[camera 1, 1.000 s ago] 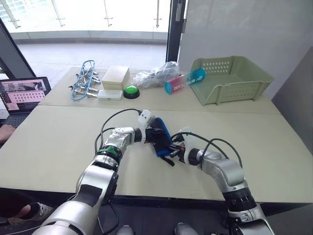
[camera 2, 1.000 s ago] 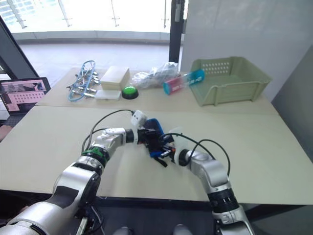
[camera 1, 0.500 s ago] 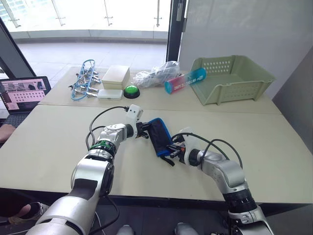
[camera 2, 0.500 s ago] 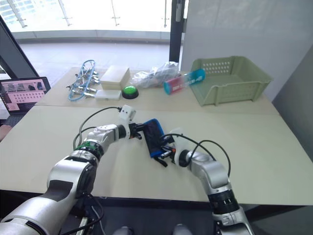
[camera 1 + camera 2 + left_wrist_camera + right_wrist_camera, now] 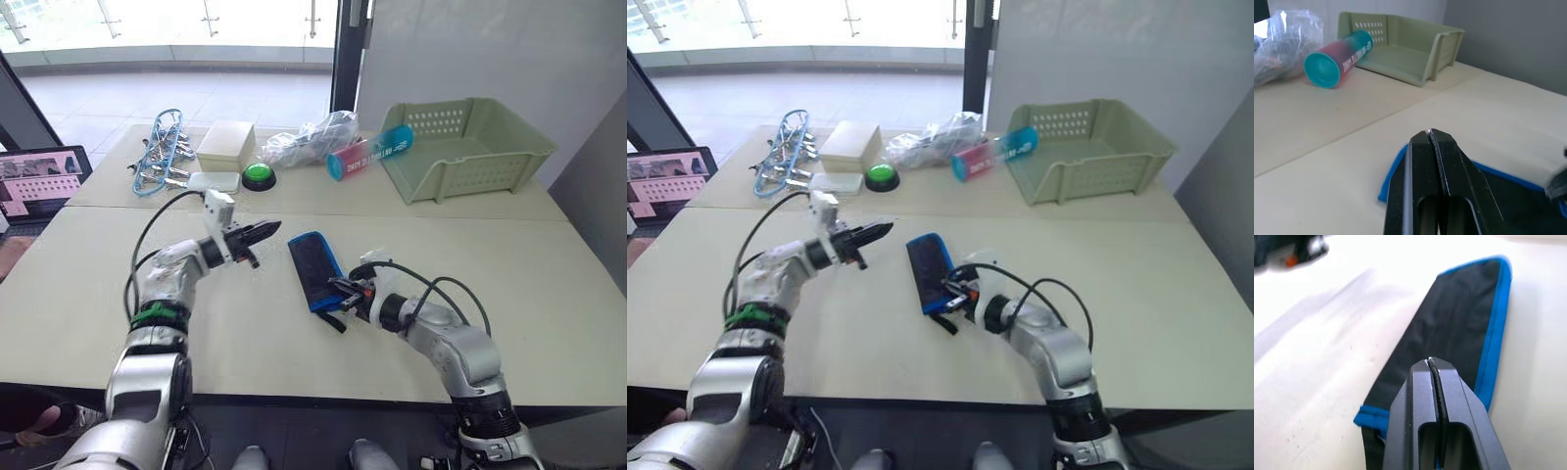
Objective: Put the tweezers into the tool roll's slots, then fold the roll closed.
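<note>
The tool roll [image 5: 312,266] lies folded shut on the table's middle, black with a bright blue edge, its black strap [image 5: 334,321] trailing off the near end. The slots and the tweezers are hidden. My left gripper [image 5: 274,230] is shut and empty, hovering left of the roll and clear of it; the left wrist view has the roll's blue corner [image 5: 1388,183] just beyond the shut fingertips [image 5: 1429,133]. My right gripper [image 5: 336,285] is shut at the roll's near end; in the right wrist view it sits low over the black fabric [image 5: 1459,328].
A green plastic basket [image 5: 470,147] stands at the back right, with a teal and pink can [image 5: 367,155] lying beside it. Along the back are a plastic bag [image 5: 309,137], a green button [image 5: 258,175], a white box [image 5: 225,147] and a blue-wire bundle of clips [image 5: 160,152]. A laptop [image 5: 39,176] is far left.
My left gripper has let go of the roll and drawn away to the left, now shut and empty. The roll has settled flat and folded. The right gripper stays at its near end.
</note>
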Controlling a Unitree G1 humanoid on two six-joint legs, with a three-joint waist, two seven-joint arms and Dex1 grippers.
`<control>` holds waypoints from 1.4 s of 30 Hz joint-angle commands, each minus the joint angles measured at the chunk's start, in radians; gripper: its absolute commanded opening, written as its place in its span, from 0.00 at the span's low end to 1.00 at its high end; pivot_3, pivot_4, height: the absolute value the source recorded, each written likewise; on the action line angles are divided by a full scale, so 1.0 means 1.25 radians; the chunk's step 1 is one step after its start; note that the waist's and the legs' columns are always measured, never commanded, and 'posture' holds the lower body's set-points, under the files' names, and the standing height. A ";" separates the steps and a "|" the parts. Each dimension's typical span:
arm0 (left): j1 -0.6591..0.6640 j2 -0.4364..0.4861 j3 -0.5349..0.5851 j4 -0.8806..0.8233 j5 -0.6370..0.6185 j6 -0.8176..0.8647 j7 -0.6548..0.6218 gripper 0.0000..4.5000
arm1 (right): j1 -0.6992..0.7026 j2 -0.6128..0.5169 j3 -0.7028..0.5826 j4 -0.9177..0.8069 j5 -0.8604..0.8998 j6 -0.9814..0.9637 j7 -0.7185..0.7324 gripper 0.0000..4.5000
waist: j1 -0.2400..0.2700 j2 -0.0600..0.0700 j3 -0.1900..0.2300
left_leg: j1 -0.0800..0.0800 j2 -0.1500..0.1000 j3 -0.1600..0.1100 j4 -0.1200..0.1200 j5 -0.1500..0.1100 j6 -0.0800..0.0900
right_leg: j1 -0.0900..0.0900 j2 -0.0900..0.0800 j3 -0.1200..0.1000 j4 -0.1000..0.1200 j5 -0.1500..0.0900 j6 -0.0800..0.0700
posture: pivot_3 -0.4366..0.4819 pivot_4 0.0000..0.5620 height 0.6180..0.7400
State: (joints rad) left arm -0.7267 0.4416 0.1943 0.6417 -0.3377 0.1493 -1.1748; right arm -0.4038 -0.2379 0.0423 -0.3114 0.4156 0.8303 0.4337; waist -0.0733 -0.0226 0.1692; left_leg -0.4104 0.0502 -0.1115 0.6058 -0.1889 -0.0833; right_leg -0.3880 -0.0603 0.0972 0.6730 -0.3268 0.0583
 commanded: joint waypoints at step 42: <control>0.700 0.290 0.372 -0.529 -0.187 0.200 0.168 0.99 | 0.363 -0.383 -0.425 0.197 0.087 -0.330 0.331 1.00 | 0.009 0.000 0.003 | 0.003 0.001 0.002 0.000 -0.002 0.003 | 0.004 0.000 0.001 -0.005 0.000 -0.001 | 0.48 0.27 1.00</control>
State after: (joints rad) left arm 0.1522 0.7907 0.6316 0.0110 -0.5535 0.3986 -0.9701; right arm 0.0515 -0.6977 -0.4621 -0.0299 0.4964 0.4164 0.8435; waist -0.0623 -0.0229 0.1733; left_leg -0.4065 0.0514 -0.1096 0.6060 -0.1914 -0.0794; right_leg -0.3828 -0.0605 0.0984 0.6665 -0.3264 0.0568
